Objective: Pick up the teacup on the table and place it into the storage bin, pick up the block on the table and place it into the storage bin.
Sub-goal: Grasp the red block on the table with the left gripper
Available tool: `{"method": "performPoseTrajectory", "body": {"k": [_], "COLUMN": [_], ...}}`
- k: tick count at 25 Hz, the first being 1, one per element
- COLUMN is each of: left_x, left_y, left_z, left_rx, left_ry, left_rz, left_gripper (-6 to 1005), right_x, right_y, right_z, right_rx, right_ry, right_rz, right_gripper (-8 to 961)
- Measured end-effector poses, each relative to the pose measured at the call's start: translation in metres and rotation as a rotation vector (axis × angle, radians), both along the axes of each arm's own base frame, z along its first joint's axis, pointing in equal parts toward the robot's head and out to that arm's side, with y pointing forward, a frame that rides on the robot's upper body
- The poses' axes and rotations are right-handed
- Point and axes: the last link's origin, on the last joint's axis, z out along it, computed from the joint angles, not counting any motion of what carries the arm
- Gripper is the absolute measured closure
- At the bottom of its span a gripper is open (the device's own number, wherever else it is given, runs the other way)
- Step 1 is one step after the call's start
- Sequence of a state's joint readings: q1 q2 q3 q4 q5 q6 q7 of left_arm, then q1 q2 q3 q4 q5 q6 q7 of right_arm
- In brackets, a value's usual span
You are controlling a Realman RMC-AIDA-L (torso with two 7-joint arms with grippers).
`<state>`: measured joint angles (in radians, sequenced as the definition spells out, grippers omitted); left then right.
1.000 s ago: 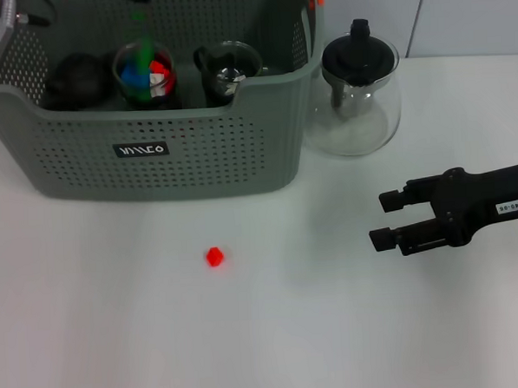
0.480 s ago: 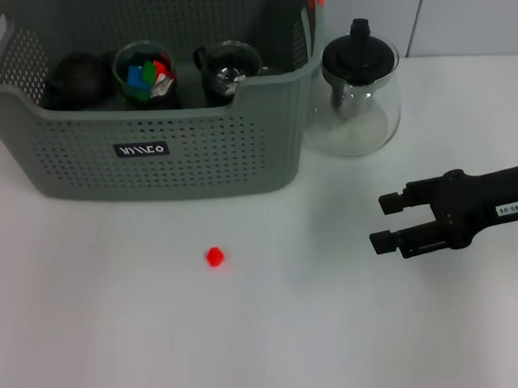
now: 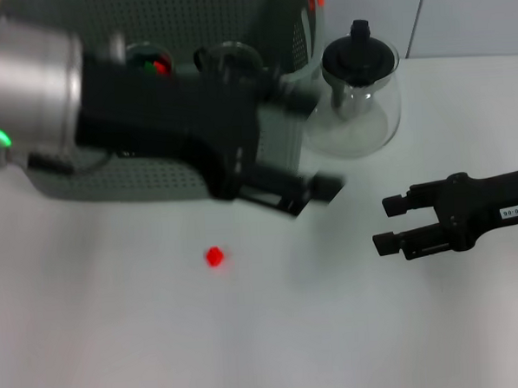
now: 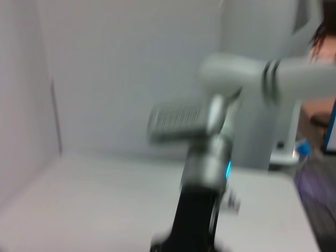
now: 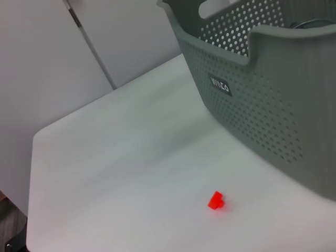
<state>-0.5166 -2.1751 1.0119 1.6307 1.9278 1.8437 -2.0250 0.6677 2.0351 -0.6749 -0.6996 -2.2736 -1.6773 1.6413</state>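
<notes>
The right gripper [image 3: 387, 224] is hovering over the white table [image 3: 119, 340] with its two black fingers [image 3: 397, 202] standing apart and nothing between them, well to the right of the small red block [image 3: 214, 256] that is lying on the bare tabletop. The left gripper [image 3: 315, 191] is reaching across in front of the grey-green storage bin [image 5: 273, 100], above and to the right of the block, and it is wide open. Its black-and-silver arm is covering much of the bin's front, while the glass teapot [image 3: 360, 89] is standing just beside the bin's right end.
</notes>
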Motion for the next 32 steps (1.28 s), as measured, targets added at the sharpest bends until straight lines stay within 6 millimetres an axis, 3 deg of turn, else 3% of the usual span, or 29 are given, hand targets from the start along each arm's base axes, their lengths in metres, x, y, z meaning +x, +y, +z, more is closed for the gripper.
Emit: {"method": "performPoseTrajectory", "body": {"k": [4, 10, 22, 32], "left_x": [-0.042, -0.074, -0.094, -0.092], "left_y": [0.014, 0.03, 0.051, 0.054], "left_z": [-0.038, -0.073, -0.112, -0.121], "left_rx": [-0.084, -0.096, 0.101, 0.134], "left_ry": [0.163, 0.385, 0.683, 0.716], "left_rz": [0.177, 0.317, 0.403, 0.426], "left_gripper": [109, 109, 126, 152], "right_x": [0.002, 0.003, 0.004, 0.004], "right_y": [-0.002, -0.003, -0.004, -0.004], "right_z": [-0.002, -0.003, -0.004, -0.004], "right_rx": [0.004, 0.001, -0.004, -0.004], "right_ry": [0.001, 0.002, 0.0, 0.003], "right_rz": [-0.008, -0.016, -0.021, -0.017], "right_gripper": [131, 131, 131, 131]}}
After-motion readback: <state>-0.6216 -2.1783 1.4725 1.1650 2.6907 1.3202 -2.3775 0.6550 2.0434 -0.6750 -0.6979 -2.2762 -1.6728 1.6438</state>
